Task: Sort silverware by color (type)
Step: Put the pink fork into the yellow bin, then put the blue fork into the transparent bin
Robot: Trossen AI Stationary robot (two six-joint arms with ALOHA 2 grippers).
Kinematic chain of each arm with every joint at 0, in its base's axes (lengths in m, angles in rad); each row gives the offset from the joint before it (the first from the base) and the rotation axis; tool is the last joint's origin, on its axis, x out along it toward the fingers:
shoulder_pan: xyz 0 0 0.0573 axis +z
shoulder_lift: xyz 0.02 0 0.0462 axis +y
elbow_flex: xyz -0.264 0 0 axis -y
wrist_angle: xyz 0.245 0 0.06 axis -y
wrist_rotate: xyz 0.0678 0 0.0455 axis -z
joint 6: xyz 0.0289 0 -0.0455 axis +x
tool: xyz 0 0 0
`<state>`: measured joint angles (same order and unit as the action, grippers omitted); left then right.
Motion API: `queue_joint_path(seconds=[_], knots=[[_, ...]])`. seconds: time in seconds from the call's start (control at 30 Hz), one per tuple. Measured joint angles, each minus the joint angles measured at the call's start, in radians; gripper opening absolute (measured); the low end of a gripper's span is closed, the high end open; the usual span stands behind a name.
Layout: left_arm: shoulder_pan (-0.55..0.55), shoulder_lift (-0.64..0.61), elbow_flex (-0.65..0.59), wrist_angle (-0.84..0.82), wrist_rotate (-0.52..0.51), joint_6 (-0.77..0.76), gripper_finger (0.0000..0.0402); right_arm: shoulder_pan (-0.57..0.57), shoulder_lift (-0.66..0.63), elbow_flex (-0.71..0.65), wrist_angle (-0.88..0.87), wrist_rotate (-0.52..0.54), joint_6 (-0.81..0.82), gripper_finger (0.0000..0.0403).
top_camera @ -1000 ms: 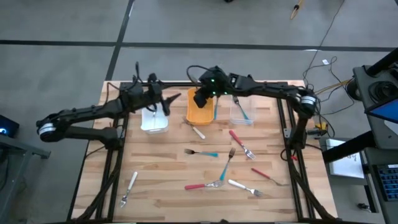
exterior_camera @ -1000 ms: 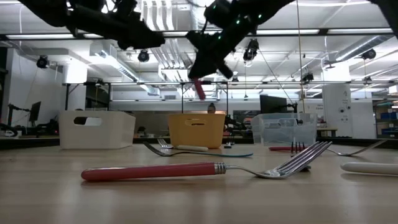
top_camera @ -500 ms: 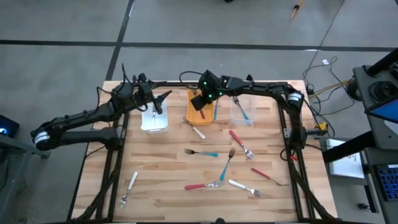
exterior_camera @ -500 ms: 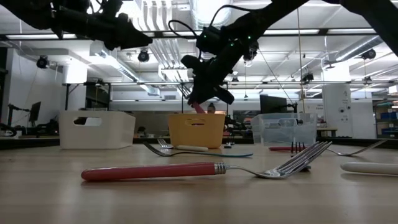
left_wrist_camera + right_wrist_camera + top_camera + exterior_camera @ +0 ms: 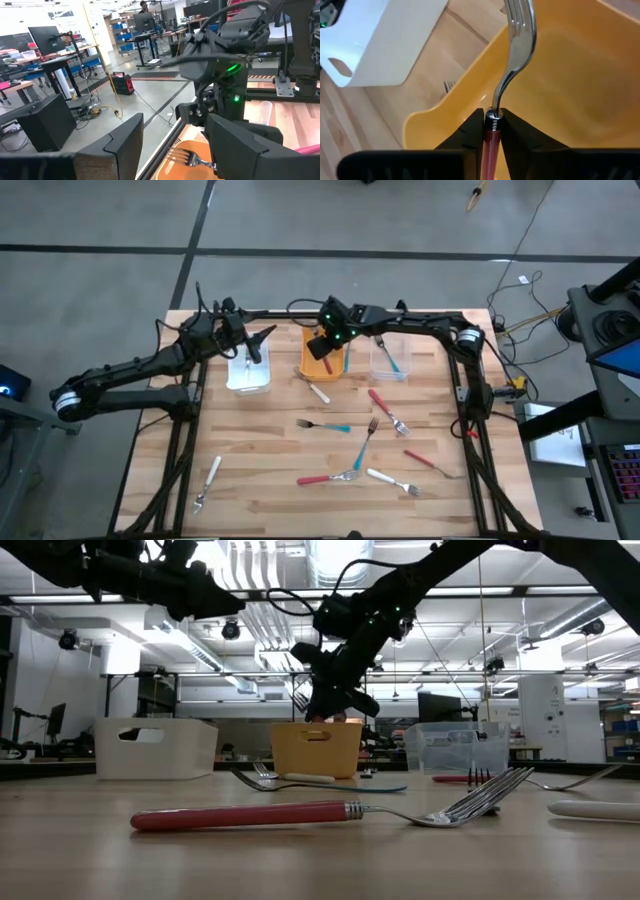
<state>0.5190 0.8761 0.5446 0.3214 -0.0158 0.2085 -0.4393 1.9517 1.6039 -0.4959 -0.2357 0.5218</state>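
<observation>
Our right claw (image 5: 491, 131) has dropped lower, probably still pinching the red fork (image 5: 512, 60), pointing into the orange bin (image 5: 580, 90).

Light wood worktop (image 5: 250, 450) is carrying three bins in a row along the far edge: white bin (image 5: 247, 370) to the left, orange bin (image 5: 324, 352) in the middle, clear bin (image 5: 387, 358) to the right. White-handled utensil (image 5: 317, 389) is lying just near of the orange bin. Loose silverware is sitting mid to near-right: teal-handled fork (image 5: 323, 425), red-handled fork (image 5: 388, 410), teal fork (image 5: 364, 444), red fork (image 5: 328, 477), white-handled fork (image 5: 394, 480), red utensil (image 5: 432, 464). A white-handled fork (image 5: 208, 481) is lying alone near-left, well apart from the rest.
</observation>
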Motion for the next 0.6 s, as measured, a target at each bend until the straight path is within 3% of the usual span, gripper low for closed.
queue_joint_path(seconds=[0.27, 0.6], knots=[[0.000, 0.000, 0.000, 0.002, 0.000, 0.000, 0.0201, 0.000, 0.008, 0.000, 0.000, 0.017, 0.010, 0.0090], [0.000, 0.006, 0.000, 0.003, 0.000, -0.005, 0.0201, 0.023, -0.062, -0.002, -0.088, 0.032, -0.078, 0.0085]])
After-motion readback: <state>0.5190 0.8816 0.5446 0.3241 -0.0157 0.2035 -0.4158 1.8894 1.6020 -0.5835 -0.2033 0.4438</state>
